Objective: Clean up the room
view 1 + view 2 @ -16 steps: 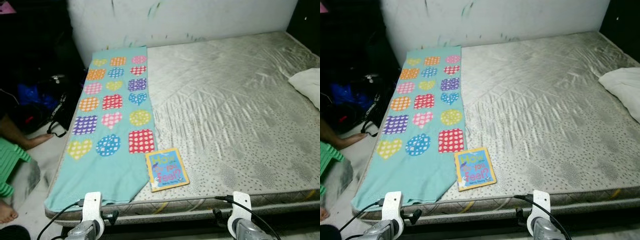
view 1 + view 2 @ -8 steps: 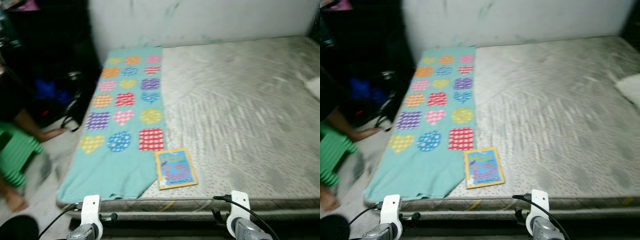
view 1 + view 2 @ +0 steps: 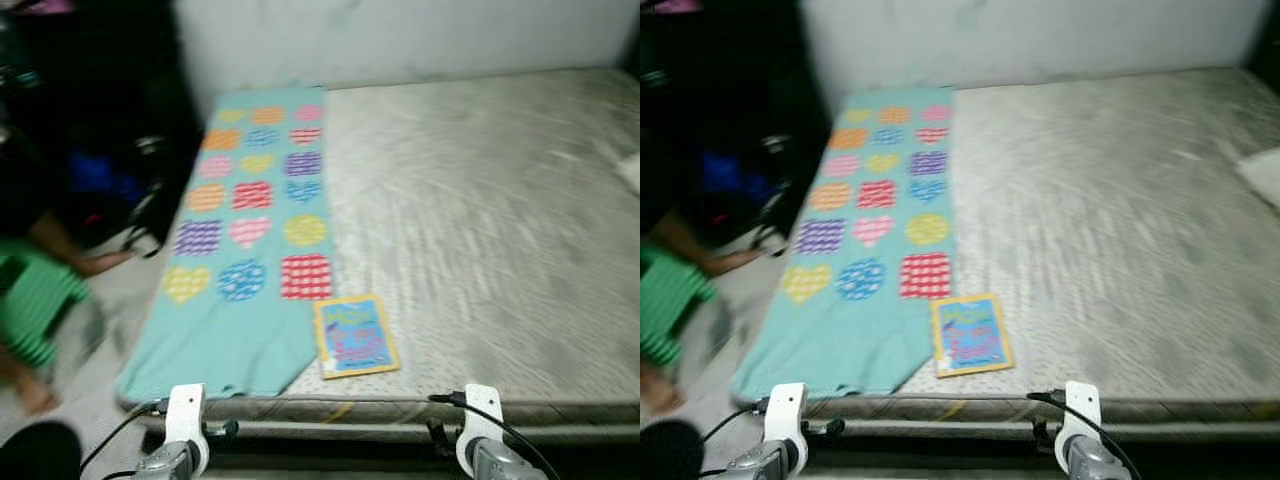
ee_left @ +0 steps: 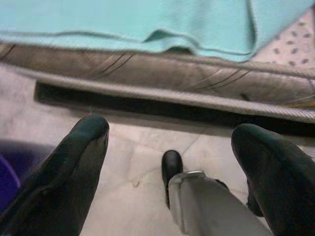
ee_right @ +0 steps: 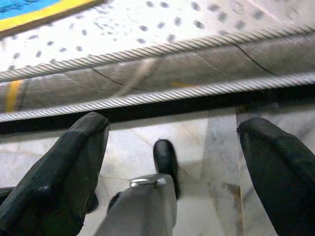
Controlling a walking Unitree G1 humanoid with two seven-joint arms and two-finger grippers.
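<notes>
Both pincers, left (image 4: 172, 142) and right (image 5: 172, 142), were held spread above pale marble floor (image 5: 216, 162) beside a quilted, rope-piped mattress (image 3: 480, 200). Near its front edge lay a glossy rectangular book (image 3: 356, 336), touching a soft teal cloth (image 3: 245, 220) patterned with hearts.

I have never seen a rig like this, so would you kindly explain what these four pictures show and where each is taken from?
It is a walking humanoid robot tidying a room. The two wide pictures come from a stereo camera on its head, looking down at a bare grey quilted mattress. On it lie a turquoise cloth with coloured hearts and circles and a small yellow-edged blue picture book, touching the cloth's corner. The close pictures look along each wrist: the left gripper and right gripper hang open before the mattress edge, holding nothing. A person's foot shows at the left.
</notes>
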